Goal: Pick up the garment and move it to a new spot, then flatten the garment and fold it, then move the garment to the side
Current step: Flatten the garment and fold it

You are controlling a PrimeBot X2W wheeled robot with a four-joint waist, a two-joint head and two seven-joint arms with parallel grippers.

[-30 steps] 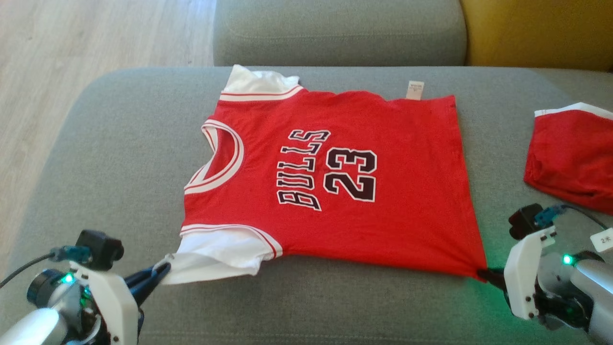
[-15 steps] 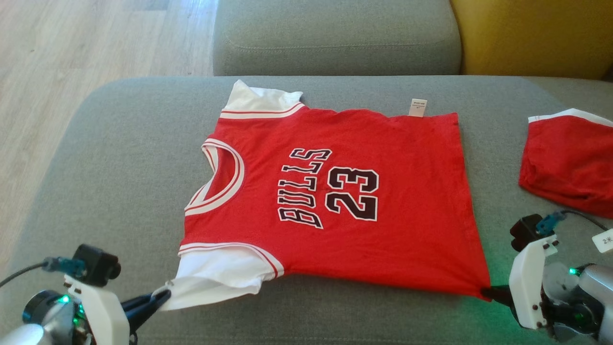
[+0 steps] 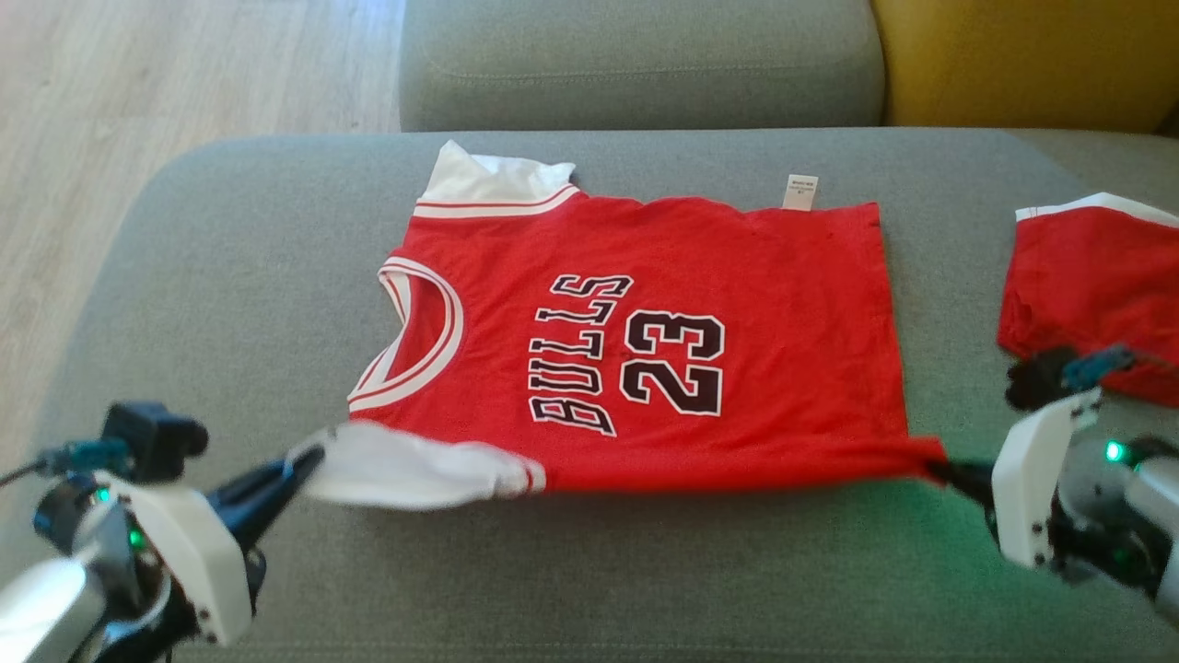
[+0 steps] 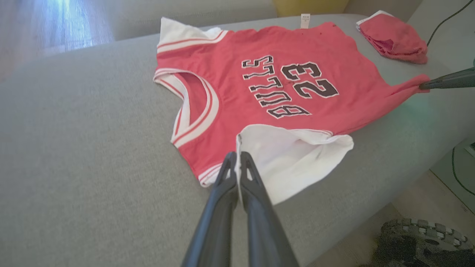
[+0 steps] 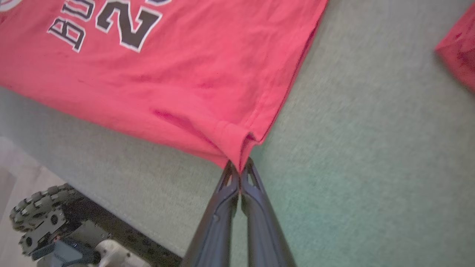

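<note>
Head view: red Bulls 23 jersey (image 3: 737, 368) is spread across the grey sofa cushion (image 3: 230, 276), near edge pulled taut just off the cushion. Left gripper (image 3: 309, 458) is clamped on the white sleeve (image 3: 414, 471); right gripper (image 3: 938, 470) pinches the red hem corner. Another red garment (image 3: 1087, 276) sits at the cushion's right end.

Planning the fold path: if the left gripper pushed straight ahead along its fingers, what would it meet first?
The left gripper is shut on the white sleeve of the jersey, so that sleeve comes first; beyond it probably the red front, though depth is unclear.
</note>
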